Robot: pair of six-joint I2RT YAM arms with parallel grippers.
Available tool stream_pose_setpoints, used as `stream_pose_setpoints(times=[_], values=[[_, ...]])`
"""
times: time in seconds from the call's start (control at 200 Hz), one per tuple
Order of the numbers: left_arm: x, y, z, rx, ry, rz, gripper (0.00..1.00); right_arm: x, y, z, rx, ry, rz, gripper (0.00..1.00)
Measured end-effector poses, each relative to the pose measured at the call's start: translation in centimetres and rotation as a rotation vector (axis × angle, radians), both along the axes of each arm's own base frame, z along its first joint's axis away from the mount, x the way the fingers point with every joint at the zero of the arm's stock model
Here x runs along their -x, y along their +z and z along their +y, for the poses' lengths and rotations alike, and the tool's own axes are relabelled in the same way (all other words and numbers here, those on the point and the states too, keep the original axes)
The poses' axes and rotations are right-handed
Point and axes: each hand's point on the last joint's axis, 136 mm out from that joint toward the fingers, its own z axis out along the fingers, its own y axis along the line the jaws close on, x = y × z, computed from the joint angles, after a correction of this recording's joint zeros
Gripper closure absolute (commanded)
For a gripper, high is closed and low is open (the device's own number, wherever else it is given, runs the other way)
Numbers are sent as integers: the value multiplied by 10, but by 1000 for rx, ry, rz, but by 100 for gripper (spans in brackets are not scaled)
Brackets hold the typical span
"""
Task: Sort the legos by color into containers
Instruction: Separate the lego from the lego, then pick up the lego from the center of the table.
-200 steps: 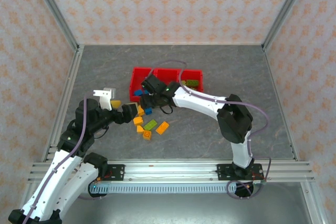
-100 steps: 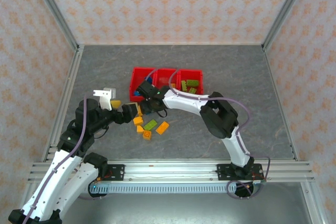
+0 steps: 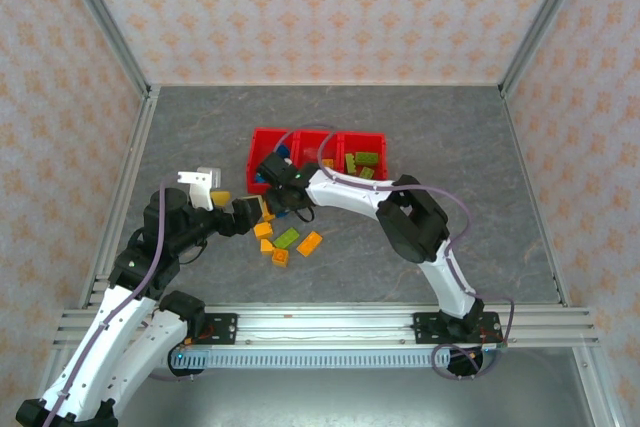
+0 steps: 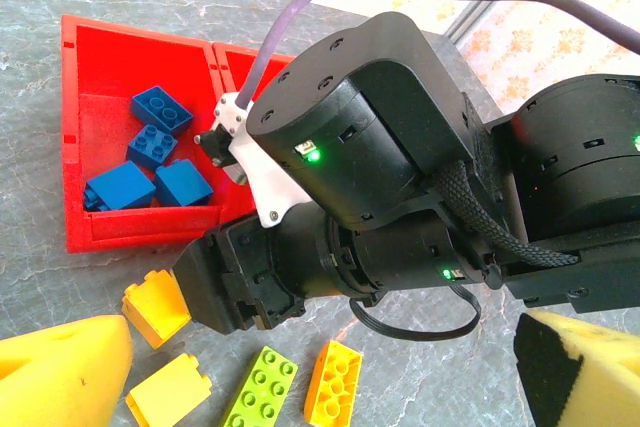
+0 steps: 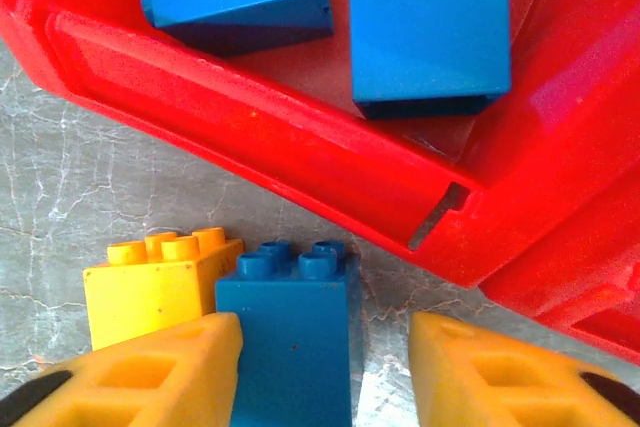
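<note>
Seen from above, a row of three bright red rectangular plastic bins (image 3: 262,145) sits on the grey marbled tabletop (image 3: 450,147). The right arm (image 3: 360,197) stretches across to the row's near-left corner, where its fingertips cannot be made out.

The right wrist camera fills that in. The right hand (image 5: 320,347) stands partly open astride a small blue studded plastic brick (image 5: 290,332), which lies on the tabletop just outside the red wall. One finger (image 5: 150,367) touches the brick and the other stands off with a gap, so nothing is clamped. An orange-yellow brick (image 5: 160,282) sits just beside the blue one.

The left wrist camera shows four blue bricks (image 4: 150,145) lying inside the leftmost bin and a lime green brick (image 4: 260,387) loose on the tabletop. The left hand (image 4: 325,347) gapes wide and holds nothing.
</note>
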Motion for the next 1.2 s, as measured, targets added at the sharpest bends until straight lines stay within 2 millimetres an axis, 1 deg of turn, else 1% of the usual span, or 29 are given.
stream_pose_setpoints(times=[0.155,0.225,0.31,0.44,0.516,0.601,0.721,0.846,0.986,1.036,1.096,1.201], values=[[0,0,0,0,0,0,1,1,0,0,8,-4,-12,62],[0,0,0,0,0,0,1,2,1,-4,19,-8,-21,63],[0,0,0,0,0,0,1,5,2,-15,39,-18,-31,63],[0,0,0,0,0,0,1,15,3,-40,95,-30,-25,63],[0,0,0,0,0,1,1,19,4,-49,112,-35,-15,63],[-1,-1,0,-1,0,5,1,23,8,-55,122,-38,-6,57],[-1,-2,0,-3,0,8,1,23,16,-55,108,-39,-11,42],[-1,-2,0,-3,0,9,1,20,25,-53,100,-58,-13,30],[-1,-2,0,-3,0,8,1,15,37,-50,80,-105,-21,20],[-1,-2,0,-3,0,8,1,16,36,-51,73,-131,-14,18],[-1,-2,0,-3,0,8,1,17,32,-52,67,-155,-2,17],[-1,-2,0,-3,0,8,1,23,16,-54,41,-212,41,16]])
